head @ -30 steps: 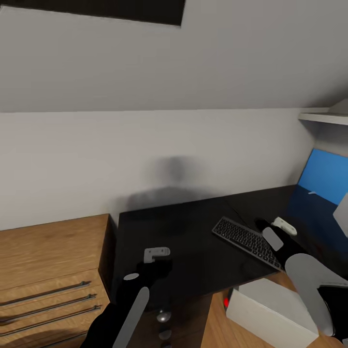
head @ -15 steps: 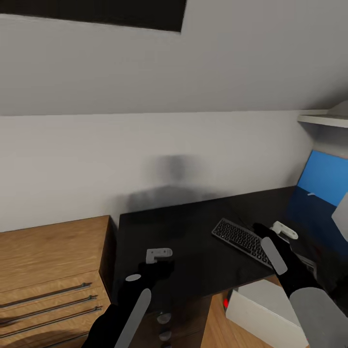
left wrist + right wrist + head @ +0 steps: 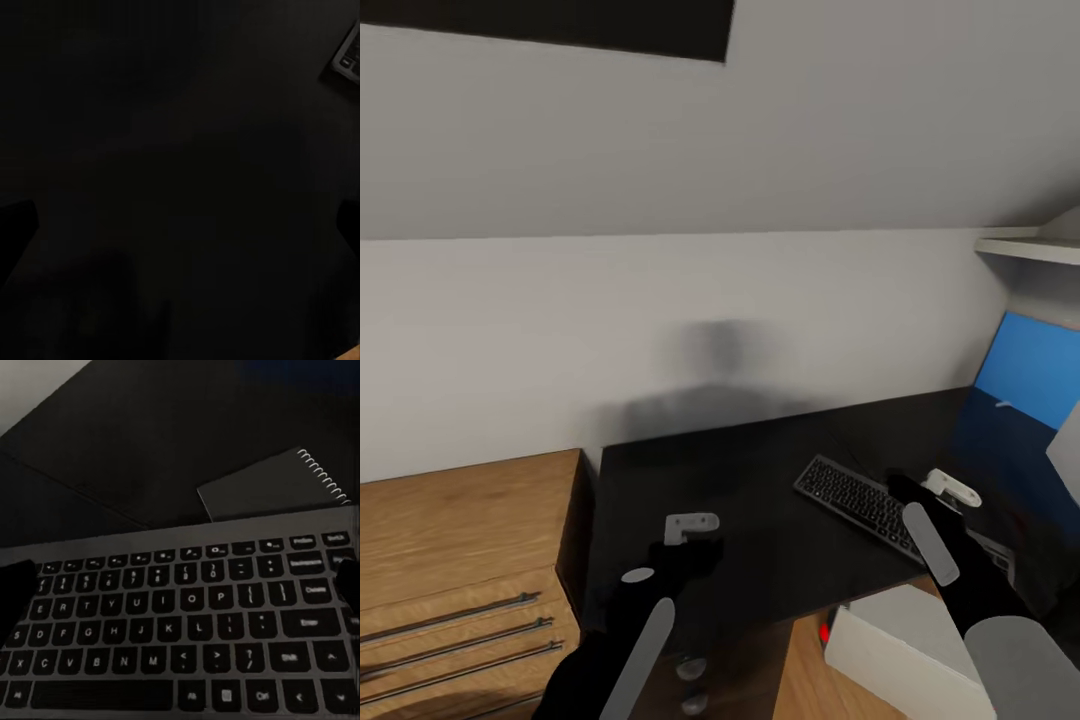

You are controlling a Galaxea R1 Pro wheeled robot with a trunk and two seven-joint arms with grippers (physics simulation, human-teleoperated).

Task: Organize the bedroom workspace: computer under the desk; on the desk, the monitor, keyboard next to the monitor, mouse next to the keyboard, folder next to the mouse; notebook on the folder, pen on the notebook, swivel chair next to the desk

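Fingers first: the right gripper (image 3: 180, 581) has its fingers (image 3: 15, 589) spread wide apart with nothing between them, dark tips sitting at both edges of the right wrist view, hovering just above the keyboard (image 3: 187, 622); the left gripper (image 3: 180, 225) is the same deal, fingers parted and empty, tips barely showing at the sides of the left wrist view over bare black bench (image 3: 172, 150).

From the head view the left gripper (image 3: 690, 530) hangs over the near left part of the bench (image 3: 740, 480), well apart from the keyboard (image 3: 855, 500); the right gripper (image 3: 950, 490) is over the keyboard's right end, so that end is partly hidden by the arm; the keyboard lies flat on the bench at an angle, near the front edge.

In the right wrist view a dark spiral-bound notebook (image 3: 277, 484) lies flat on the bench just beyond the keyboard, close to it, can't tell if they touch.

Below the bench's front edge sits the computer (image 3: 910, 650), light grey box with a red dot at its corner, on the wood floor (image 3: 800, 670); to the left, right up against the bench, is a wooden drawer unit (image 3: 460, 560) with metal bar handles; a blue wall panel (image 3: 1025, 365) and a white shelf (image 3: 1030, 245) are off at the right.
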